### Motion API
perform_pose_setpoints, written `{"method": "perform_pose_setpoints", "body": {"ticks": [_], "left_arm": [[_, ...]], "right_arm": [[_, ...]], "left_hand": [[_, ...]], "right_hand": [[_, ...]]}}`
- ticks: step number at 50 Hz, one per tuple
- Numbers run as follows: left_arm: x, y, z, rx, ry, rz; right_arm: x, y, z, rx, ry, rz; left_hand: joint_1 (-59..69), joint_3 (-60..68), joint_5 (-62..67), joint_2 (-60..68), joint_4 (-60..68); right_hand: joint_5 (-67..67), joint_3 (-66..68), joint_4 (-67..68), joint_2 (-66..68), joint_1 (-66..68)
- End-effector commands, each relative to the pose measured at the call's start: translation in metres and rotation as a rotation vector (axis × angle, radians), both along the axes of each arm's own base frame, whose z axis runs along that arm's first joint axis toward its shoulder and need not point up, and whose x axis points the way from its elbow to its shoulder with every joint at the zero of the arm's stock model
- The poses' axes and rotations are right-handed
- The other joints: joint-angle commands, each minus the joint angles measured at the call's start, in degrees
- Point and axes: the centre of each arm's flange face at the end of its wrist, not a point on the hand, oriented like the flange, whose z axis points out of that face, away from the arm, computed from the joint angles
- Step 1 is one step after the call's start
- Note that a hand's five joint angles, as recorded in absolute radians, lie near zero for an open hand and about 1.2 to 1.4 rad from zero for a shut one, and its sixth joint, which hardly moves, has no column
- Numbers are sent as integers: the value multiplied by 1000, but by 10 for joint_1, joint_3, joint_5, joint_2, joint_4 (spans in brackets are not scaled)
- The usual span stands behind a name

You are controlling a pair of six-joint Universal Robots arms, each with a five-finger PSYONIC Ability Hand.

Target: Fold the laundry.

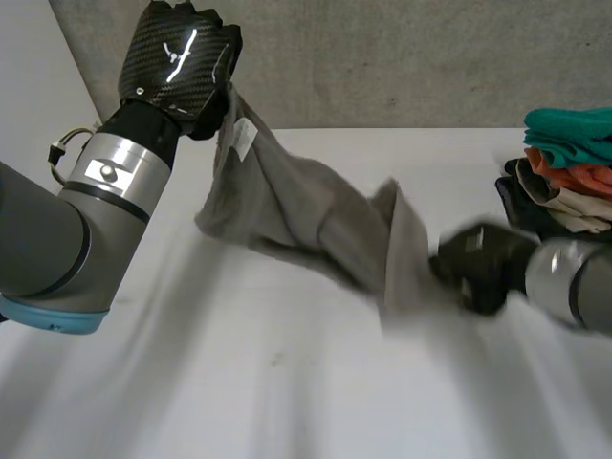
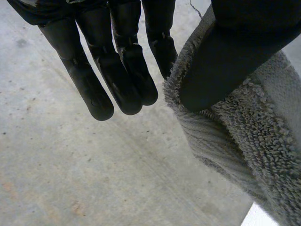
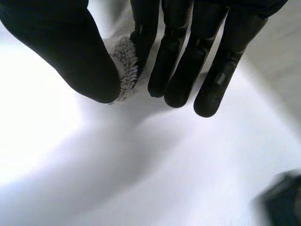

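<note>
I'm watching a white table (image 1: 239, 402) that is stretching away towards grey concrete (image 1: 402, 57) showing beyond its far edge.

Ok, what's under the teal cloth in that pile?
An orange cloth, then a cream cloth, then a dark cloth. The right arm covers anything lower, so that cannot be seen.

Towel (image 1: 306, 215) grey; left hand (image 1: 177, 57), right hand (image 1: 478, 266) black; table (image 1: 287, 402) white; pile (image 1: 566, 158) teal, orange.
</note>
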Motion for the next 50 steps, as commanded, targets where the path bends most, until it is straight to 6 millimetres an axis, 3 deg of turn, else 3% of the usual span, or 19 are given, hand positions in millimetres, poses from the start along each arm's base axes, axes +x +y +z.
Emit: {"method": "perform_pose_setpoints", "body": {"ticks": [1,2,3,8,14,19,21,27,35,37,38,40,45,46,48,50], "left_arm": [[4,5,5,-10,-7,-9],[5,5,5,-12,-9,-13],[5,7,5,-11,-12,-20],[4,19,9,-22,-24,-80],[3,38,35,-74,19,-174],[7,49,54,-98,63,-218],[7,55,60,-109,73,-243],[10,68,69,-135,74,-279],[9,76,74,-154,71,-303],[9,76,74,-155,70,-302],[9,75,75,-157,71,-302],[8,73,74,-158,70,-302],[11,65,77,-172,72,-281],[11,61,77,-173,70,-273],[15,45,79,-184,68,-237],[19,32,84,-201,73,-209]], "right_arm": [[-20,50,-18,154,260,180],[-20,45,-13,111,243,160],[-20,43,-10,85,231,150],[-11,7,18,-136,41,22],[2,-23,43,-242,-170,-33],[24,-71,22,-187,-262,27],[34,-79,11,-156,-284,71],[82,-93,-38,-12,-395,230],[117,-94,-99,110,-421,273],[119,-98,-103,92,-418,266],[120,-109,-98,30,-422,234],[120,-121,-90,-55,-422,177],[108,-150,-40,-344,-449,-40],[105,-153,-17,-429,-484,-62],[101,-154,4,-504,-522,-62],[96,-149,41,-614,-573,-62]], "left_hand": [[144,118,141,115,113],[144,118,141,115,113],[144,118,141,115,113],[144,118,141,115,113],[144,118,141,115,113],[144,118,141,115,113],[144,118,141,115,113],[144,118,141,115,113],[144,118,141,115,113],[144,118,141,115,113],[144,118,141,115,113],[144,118,141,115,113],[144,118,141,115,113],[144,118,141,115,113],[144,118,141,115,113],[144,118,141,115,113]], "right_hand": [[-264,-275,-275,-269,-162],[-519,-530,-530,-524,-417],[-568,-579,-579,-573,-466],[-568,-579,-579,-573,-466],[-568,-579,-579,-573,-466],[-568,-579,-579,-573,-466],[-568,-579,-579,-573,-466],[-568,-579,-579,-573,-466],[-568,-579,-579,-573,-466],[-363,-374,-374,-368,-262],[-67,-78,-78,-72,34],[131,121,120,127,233],[132,121,121,127,234],[132,121,121,127,234],[132,121,121,127,234],[132,121,121,127,234]]}}
